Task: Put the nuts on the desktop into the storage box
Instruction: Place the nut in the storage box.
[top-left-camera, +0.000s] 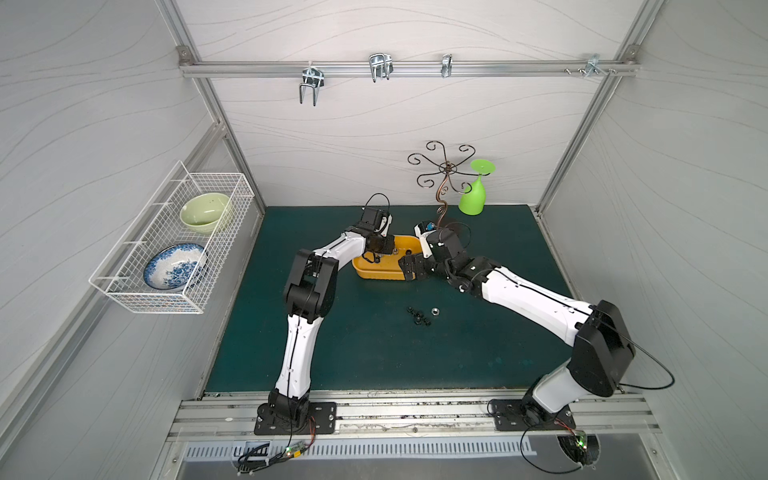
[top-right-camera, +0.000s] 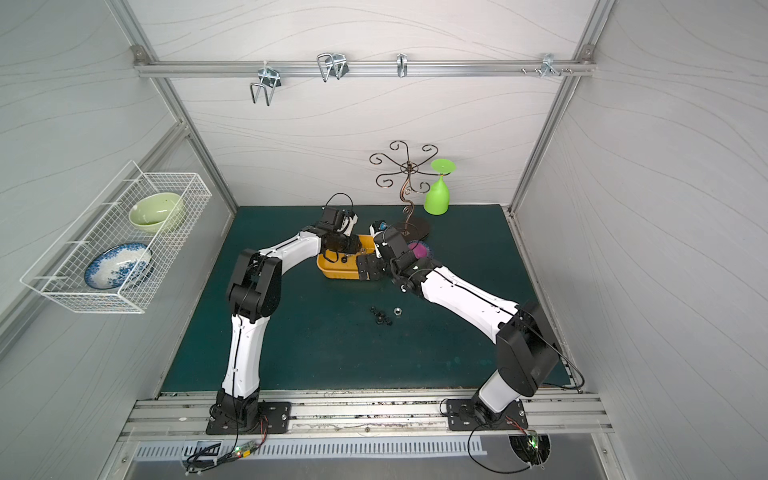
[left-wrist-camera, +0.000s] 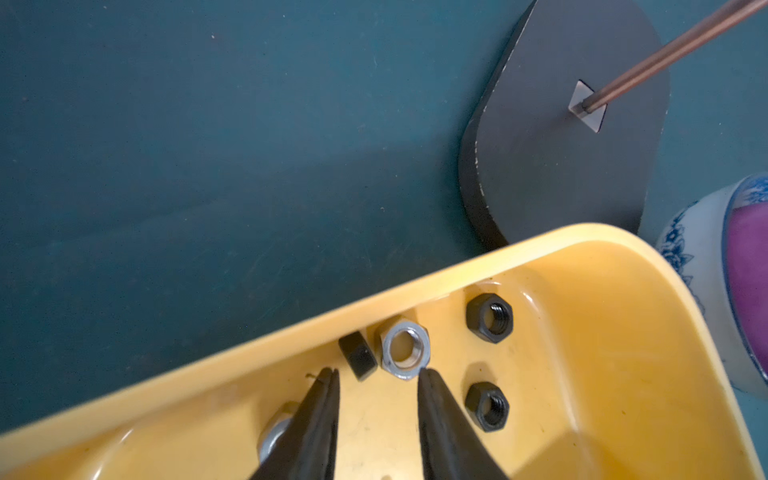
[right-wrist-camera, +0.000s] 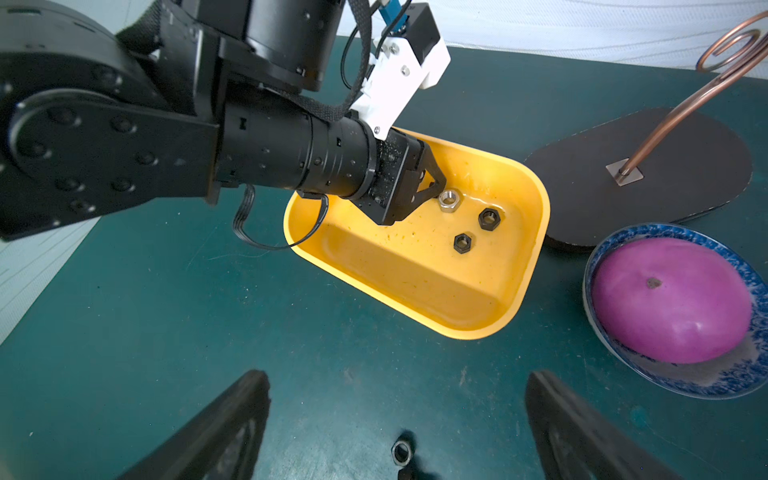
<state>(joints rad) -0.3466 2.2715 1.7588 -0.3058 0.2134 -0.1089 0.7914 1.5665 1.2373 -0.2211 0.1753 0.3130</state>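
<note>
The yellow storage box (top-left-camera: 380, 274) (top-right-camera: 336, 271) stands on the teal desktop (top-left-camera: 357, 345), toward the back. My left gripper (left-wrist-camera: 376, 374) (right-wrist-camera: 436, 187) hangs inside it, jaws a little apart with nothing between them: open. Just past its tips lie a tilted black nut (left-wrist-camera: 357, 355) and a silver nut (left-wrist-camera: 405, 347). Two more black nuts (left-wrist-camera: 489, 318) rest nearby, and another silver one (left-wrist-camera: 274, 436) is half hidden by a finger. My right gripper (right-wrist-camera: 397, 378) (top-left-camera: 409, 268) is wide open above the desktop by the box's near right end. Several nuts (top-left-camera: 419, 316) (top-right-camera: 382, 316) are clustered on the desktop.
A copper cup stand with a dark oval base (right-wrist-camera: 640, 178) sits behind the box, with an upturned green glass (top-left-camera: 473, 195) on it. A blue-patterned bowl with a pink ball (right-wrist-camera: 669, 299) is right of the box. A white wire basket (top-left-camera: 166, 241) hangs on the left wall.
</note>
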